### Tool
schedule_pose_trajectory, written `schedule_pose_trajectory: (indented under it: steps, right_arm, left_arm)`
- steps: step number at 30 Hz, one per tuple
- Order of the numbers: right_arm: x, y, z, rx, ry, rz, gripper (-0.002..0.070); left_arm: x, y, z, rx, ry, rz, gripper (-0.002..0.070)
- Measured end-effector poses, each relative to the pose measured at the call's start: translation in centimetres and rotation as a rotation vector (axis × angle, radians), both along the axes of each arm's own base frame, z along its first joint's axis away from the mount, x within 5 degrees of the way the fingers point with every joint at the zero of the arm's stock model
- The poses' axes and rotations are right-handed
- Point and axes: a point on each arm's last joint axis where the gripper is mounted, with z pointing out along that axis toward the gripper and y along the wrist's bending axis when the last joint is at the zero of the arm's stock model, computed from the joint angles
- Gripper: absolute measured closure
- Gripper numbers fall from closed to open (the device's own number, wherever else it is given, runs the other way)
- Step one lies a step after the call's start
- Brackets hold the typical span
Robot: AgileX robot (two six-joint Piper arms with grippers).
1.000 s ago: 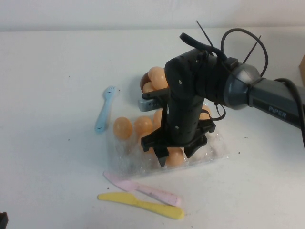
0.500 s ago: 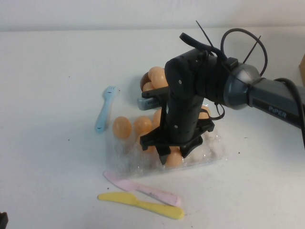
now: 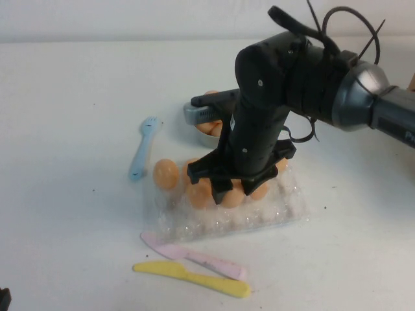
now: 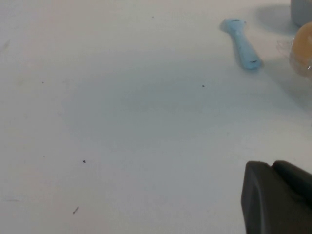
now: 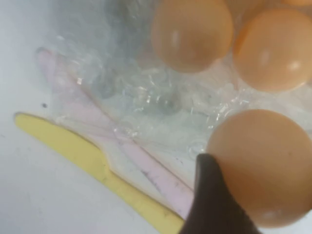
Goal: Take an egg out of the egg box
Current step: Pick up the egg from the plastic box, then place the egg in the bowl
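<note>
My right gripper [image 3: 237, 195] has risen since 1 second ago, clamped on the egg [image 5: 261, 163], which now hangs clear above the egg box [image 3: 285, 210] near the table's middle. That means the egg is essentially out. My left gripper [image 4: 278, 200] sits parked toward the left edge; I cannot tell its finger state.

peach egg [image 3: 231, 196] lifted above clear egg box [image 3: 285, 210]
</note>
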Motion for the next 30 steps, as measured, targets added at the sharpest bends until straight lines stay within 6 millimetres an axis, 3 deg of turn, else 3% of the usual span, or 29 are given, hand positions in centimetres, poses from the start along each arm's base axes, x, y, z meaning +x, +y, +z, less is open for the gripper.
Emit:
schedule_pose_trajectory:
  steps: [7, 15, 18, 26, 30]
  right_arm:
    - [0.6, -0.7, 3.6, -0.019, -0.155, 0.015, 0.0326]
    - [3.4, -1.6, 5.4, 0.0, -0.38, 0.011, 0.0327]
    - [5.2, -2.2, 5.2, 0.021, -0.407, 0.005, 0.0327]
    - [9.1, -1.6, 2.1, 0.034, -0.384, 0.018, 0.0328]
    - [10.4, -1.0, 2.7, 0.063, -0.443, 0.026, 0.0328]
  left_arm:
    - [0.0, 0.0, 0.0, 0.0, 0.0, 0.0, 0.0678]
    - [0.0, 0.0, 0.0, 0.0, 0.0, 0.0, 0.0678]
    - [0.0, 0.0, 0.0, 0.0, 0.0, 0.0, 0.0678]
    - [0.0, 0.0, 0.0, 0.0, 0.0, 0.0, 0.0678]
    - [0.0, 0.0, 0.0, 0.0, 0.0, 0.0, 0.0678]
